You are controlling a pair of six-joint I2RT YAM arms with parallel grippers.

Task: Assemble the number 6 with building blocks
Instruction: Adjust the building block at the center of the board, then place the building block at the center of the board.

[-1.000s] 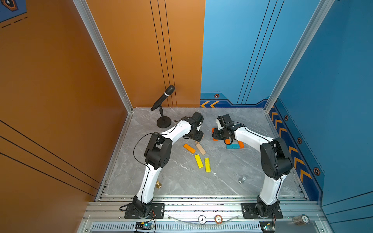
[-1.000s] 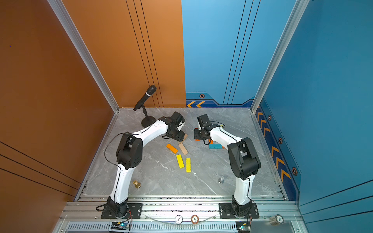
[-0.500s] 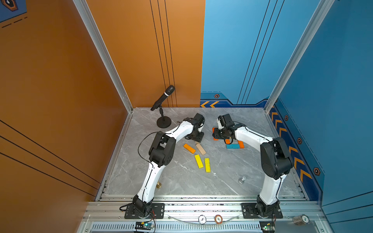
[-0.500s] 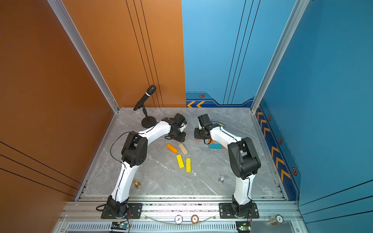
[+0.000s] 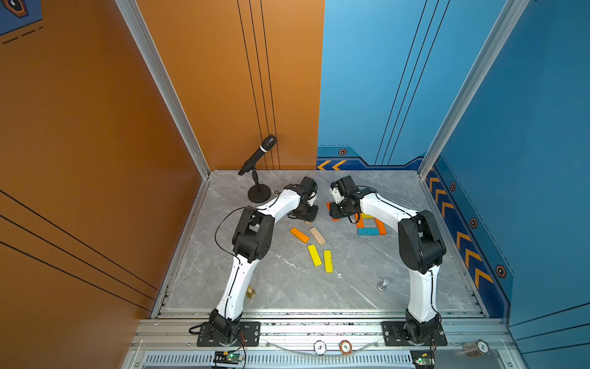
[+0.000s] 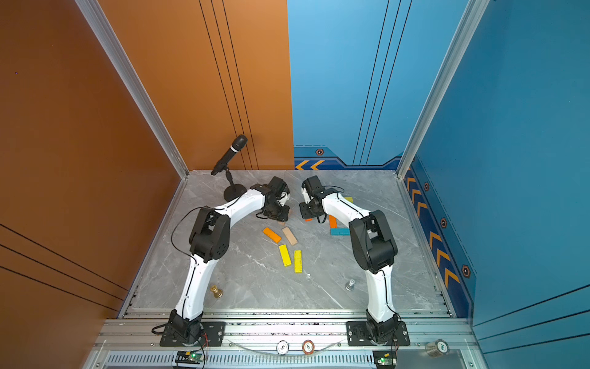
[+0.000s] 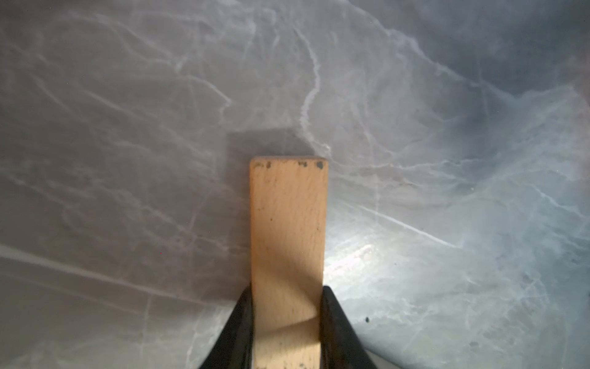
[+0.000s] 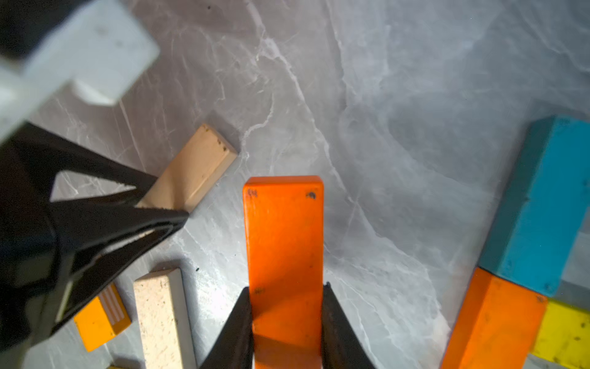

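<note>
My left gripper (image 7: 287,290) is shut on a pale wood block (image 7: 289,223), low over the grey marble floor; in a top view it sits at mid back (image 5: 307,217). Opposite it, my right gripper (image 8: 286,287) is shut on an orange block (image 8: 284,233). Beside the right gripper lies a group of touching blocks: blue (image 8: 542,204), orange (image 8: 491,322) and yellow (image 8: 565,332), seen under the right arm in a top view (image 5: 370,231). Loose on the floor are an orange block (image 5: 299,234), a pale block (image 5: 317,235) and two yellow blocks (image 5: 314,255).
A microphone on a round stand (image 5: 259,194) stands at the back left, close to the left arm. A gold chess piece (image 5: 250,292) is near the left arm's base and a silver one (image 5: 382,284) at front right. Walls enclose three sides.
The left gripper has closed onto the pale wood block, and the left arm's elbow has shifted slightly. The right gripper has shifted and turned a little with its orange block.
</note>
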